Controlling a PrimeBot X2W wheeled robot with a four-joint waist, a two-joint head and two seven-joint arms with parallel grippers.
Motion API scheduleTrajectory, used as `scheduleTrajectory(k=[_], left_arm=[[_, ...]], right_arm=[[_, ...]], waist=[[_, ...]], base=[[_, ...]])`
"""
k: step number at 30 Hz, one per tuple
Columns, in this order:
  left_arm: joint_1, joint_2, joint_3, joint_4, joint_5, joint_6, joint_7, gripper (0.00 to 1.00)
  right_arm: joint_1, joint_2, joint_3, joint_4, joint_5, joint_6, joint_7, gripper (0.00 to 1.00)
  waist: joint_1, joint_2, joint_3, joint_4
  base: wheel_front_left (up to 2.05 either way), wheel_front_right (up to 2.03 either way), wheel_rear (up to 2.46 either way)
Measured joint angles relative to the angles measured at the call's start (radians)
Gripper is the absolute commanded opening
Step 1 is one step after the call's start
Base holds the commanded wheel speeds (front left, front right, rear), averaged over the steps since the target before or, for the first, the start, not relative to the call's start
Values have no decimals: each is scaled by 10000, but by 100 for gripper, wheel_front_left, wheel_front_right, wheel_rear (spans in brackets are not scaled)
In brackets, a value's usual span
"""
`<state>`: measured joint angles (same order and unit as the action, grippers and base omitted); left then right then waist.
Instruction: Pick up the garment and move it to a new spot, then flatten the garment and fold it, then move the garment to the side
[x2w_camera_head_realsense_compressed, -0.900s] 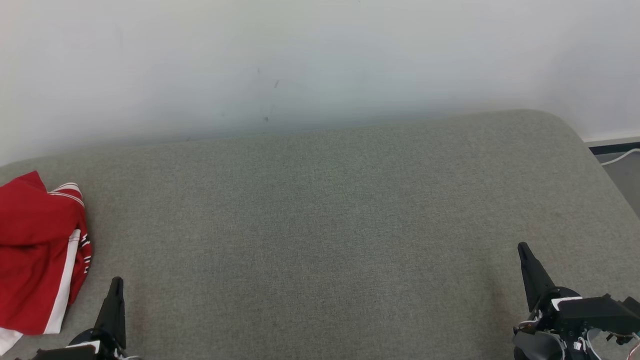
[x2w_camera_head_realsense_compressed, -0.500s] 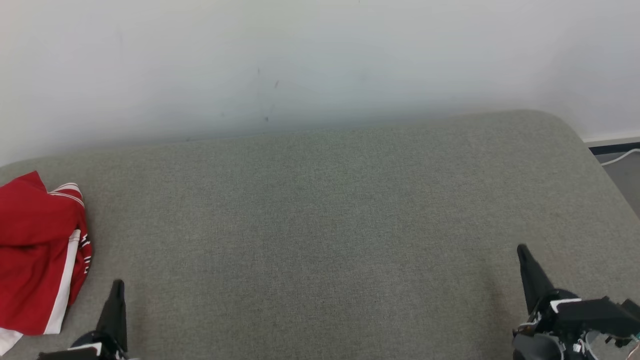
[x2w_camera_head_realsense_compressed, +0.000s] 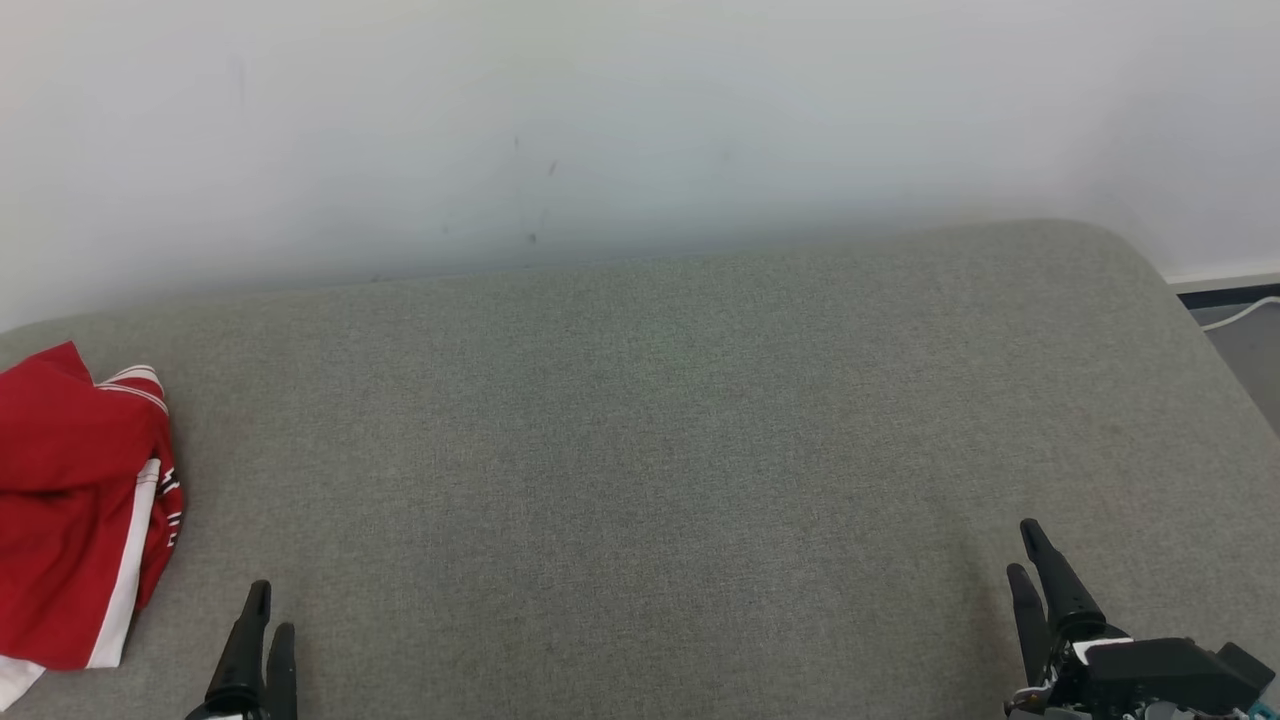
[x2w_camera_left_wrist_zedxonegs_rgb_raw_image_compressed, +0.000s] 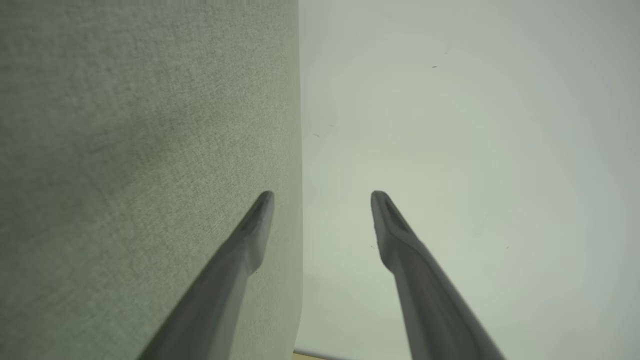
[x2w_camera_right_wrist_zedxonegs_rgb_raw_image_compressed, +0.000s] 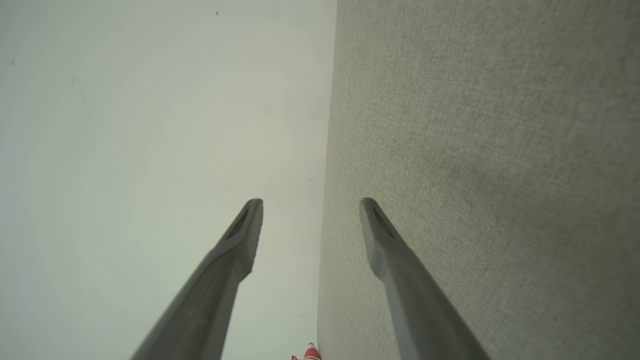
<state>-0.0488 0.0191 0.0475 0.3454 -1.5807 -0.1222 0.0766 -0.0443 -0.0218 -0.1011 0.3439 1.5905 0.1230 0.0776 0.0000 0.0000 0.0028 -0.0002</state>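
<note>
- Garment: lies at the far left of the grey upholstered surface in the head view, cut off by that view's left edge. A sliver of it also shows at the bottom of the right wrist view.
- Its long axis runs from the wall side toward the robot. A peaked red corner at the far end points toward the wall.
- It is bright red cloth, folded over itself in soft layers rather than spread flat. A broad white band runs lengthwise down its right side. Thin white stripes edge the far end, white lettering shows along the right hem, too small to read, and a white corner peeks out at the near end.
- Left gripper: near the garment's near right edge but apart from it, above bare upholstery. Its wrist view shows the two fingers spread wide with nothing between them.
- Right gripper: well apart from the garment, at the lower right. Its jaws also stand wide apart and empty.
- Beyond the surface's rounded right corner, a white cable lies on the floor.
</note>
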Motion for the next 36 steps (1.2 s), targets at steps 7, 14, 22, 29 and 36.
scheduleTrajectory(k=[7,14,22,29,36], left_arm=[[-134,21,-247,-2,407,6,-257,100],[-291,102,-552,35,984,176,-522,100],[-542,171,-955,90,1987,437,-805,100],[-751,288,-1371,109,3009,713,-1055,100],[-964,502,-1908,153,4205,926,-1315,100]], right_arm=[[-87,-17,140,-6,-449,-90,-226,100],[-214,-125,424,-6,-1346,-355,-504,100],[-354,-437,970,-6,-2706,-715,-792,100],[-570,-677,1494,17,-3958,-918,-1053,100],[-785,-869,1971,161,-5241,-1152,-1312,100]], waist=[[0,0,10,4],[0,0,14,11],[0,0,17,32],[0,0,27,66],[0,0,25,87]], base=[[0,0,0],[0,0,0],[0,0,0],[0,0,0],[0,0,0]])
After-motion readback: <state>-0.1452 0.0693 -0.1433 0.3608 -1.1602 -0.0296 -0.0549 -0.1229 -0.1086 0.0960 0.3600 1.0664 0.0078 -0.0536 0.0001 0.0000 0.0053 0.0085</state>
